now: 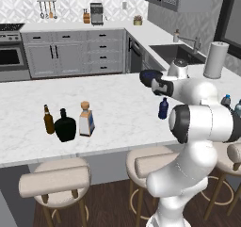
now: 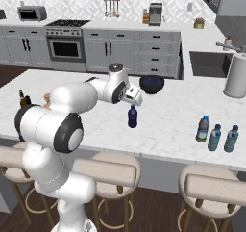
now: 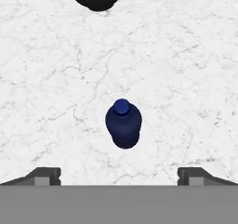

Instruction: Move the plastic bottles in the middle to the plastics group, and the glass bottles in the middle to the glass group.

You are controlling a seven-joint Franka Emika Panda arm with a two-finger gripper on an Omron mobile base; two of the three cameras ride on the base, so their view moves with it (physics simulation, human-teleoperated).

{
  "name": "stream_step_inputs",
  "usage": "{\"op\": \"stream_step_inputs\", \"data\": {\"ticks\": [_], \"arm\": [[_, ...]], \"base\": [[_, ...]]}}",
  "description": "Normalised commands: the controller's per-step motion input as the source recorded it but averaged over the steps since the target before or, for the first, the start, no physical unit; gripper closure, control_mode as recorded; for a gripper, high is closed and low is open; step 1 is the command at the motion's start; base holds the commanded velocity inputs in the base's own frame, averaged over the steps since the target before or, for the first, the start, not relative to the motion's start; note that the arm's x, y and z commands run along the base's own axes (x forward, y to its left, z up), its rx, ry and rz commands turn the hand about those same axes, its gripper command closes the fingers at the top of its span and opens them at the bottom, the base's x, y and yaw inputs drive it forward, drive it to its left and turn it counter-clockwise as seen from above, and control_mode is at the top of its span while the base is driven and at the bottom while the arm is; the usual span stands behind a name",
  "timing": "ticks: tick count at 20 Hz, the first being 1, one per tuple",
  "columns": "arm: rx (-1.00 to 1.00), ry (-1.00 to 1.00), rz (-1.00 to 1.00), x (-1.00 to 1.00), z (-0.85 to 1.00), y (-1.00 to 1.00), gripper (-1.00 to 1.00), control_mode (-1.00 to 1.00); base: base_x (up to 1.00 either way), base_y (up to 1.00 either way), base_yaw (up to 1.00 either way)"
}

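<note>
- The dark blue bottle is standing upright, alone in the middle of the marble counter, well apart from everything else.
- The gripper is hovering above it, looking down on the cap; its two finger tips are sitting wide apart with nothing between them, so it is spread and empty.
- Three bottles are standing close together near the counter's right end, one with a bright blue cap, two pale blue; judging by that, the plastics side is already receiving.
- At the left end, the cork-stoppered bottle is standing just beside the black flask and the brown bottle, so the glass part is looking done.
- A dark bowl is sitting further back on the counter.
- The blue bottle is probably light, smooth and a little slippery, and its walls may be giving slightly under a squeeze.
- I would be taking hold across the round body just below the shoulder, not at the narrow cap, with the fingers level so it is not tipping.
</note>
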Motion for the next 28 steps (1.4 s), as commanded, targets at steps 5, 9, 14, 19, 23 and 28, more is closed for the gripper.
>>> {"op": "stream_step_inputs", "data": {"ticks": [5, 9, 14, 19, 23, 28], "arm": [[0.00, 0.01, 0.00, 0.41, -0.10, -0.19, -1.00, -1.00], [0.00, 0.02, 0.01, 0.31, -0.28, -0.17, -1.00, -1.00], [0.00, 0.04, 0.00, 0.16, -0.34, 0.00, -1.00, -1.00], [0.00, 0.05, 0.00, 0.18, -0.23, 0.00, -1.00, -1.00], [0.00, 0.05, 0.00, 0.21, -0.17, 0.00, -1.00, -1.00], [0.00, 0.02, 0.00, 0.18, -0.18, 0.00, -1.00, -1.00]], "base": [[0.00, 0.00, 0.00], [0.00, 0.00, 0.00], [0.00, 0.00, 0.00], [0.00, 0.00, 0.00], [0.00, 0.00, 0.00], [0.00, 0.00, 0.00]]}}
